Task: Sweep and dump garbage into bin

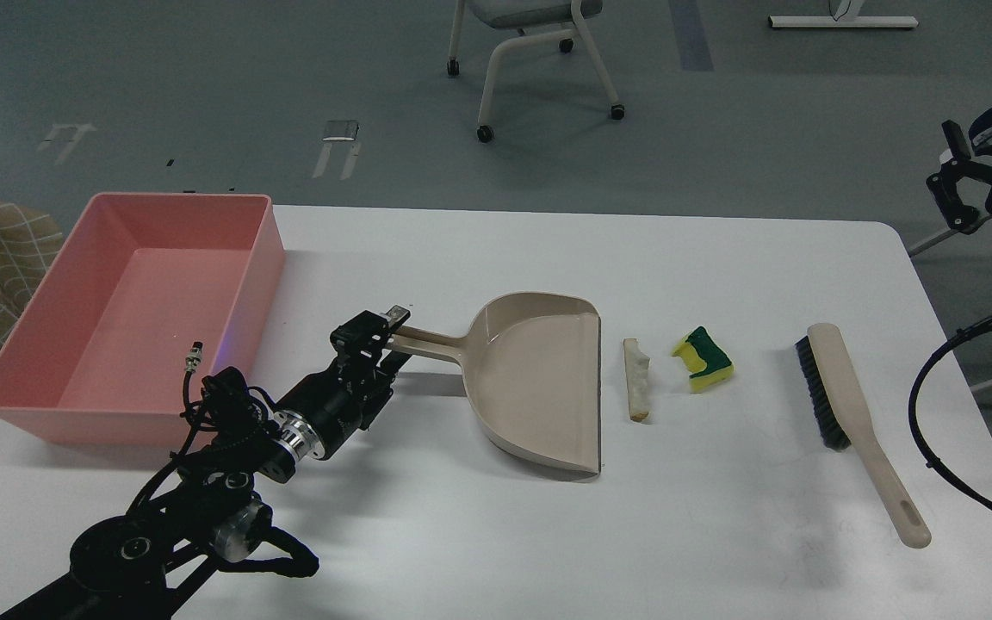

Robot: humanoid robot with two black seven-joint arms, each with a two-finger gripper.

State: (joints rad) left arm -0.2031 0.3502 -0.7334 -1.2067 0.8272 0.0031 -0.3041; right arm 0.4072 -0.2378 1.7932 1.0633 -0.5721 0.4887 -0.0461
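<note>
A white table (479, 534) is carrying everything, with the beige dustpan (539, 387) lying near its middle as the landmark. The salmon-pink bin (268, 258) is sitting well left of the dustpan. The left gripper (375, 337) is clamping narrowly on the dustpan's handle end. The brush (849, 413) is lying far right of the dustpan. The sponge (703, 360) is resting right of the dustpan mouth, the bread slice (636, 379) between them. The right gripper (957, 185) is hanging off the table's right edge, fingers seemingly parted.

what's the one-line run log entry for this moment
left end effector at dustpan handle | right end effector off table | bread, sponge unswept | bin empty
</note>
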